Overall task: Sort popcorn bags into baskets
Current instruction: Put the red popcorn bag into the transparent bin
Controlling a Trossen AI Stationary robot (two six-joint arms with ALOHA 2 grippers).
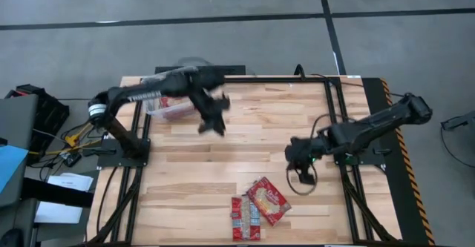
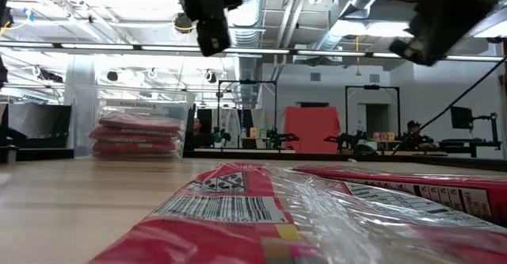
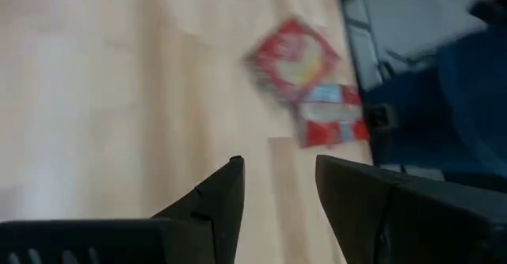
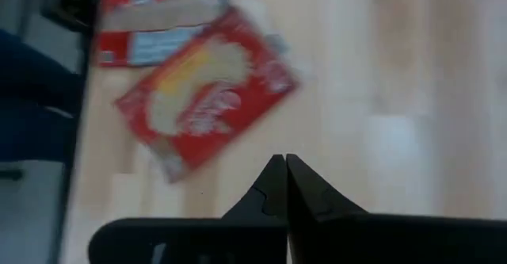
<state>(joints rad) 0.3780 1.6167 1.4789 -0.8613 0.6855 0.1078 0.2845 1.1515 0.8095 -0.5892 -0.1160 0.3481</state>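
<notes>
While grey floor surrounds the wooden table (image 1: 223,165), the clear tub (image 1: 165,107) of packets is seen just behind the spread-fingered left gripper (image 1: 211,124); two popcorn bags (image 1: 257,202) lie near the pinched-together, empty right gripper (image 1: 300,174).

The surface (image 1: 223,165) is looking like light wood planks, smooth and a little shiny, with black metal rails along its edges. The popcorn bags (image 1: 258,204) are looking like red paper packets wrapped in clear, shiny plastic film that is catching the light in the low view. The basket (image 2: 136,125) is showing as clear, see-through plastic with more red packets inside. Both arms are looking dark and matt. The floor (image 1: 223,2) is looking grey and dull.
</notes>
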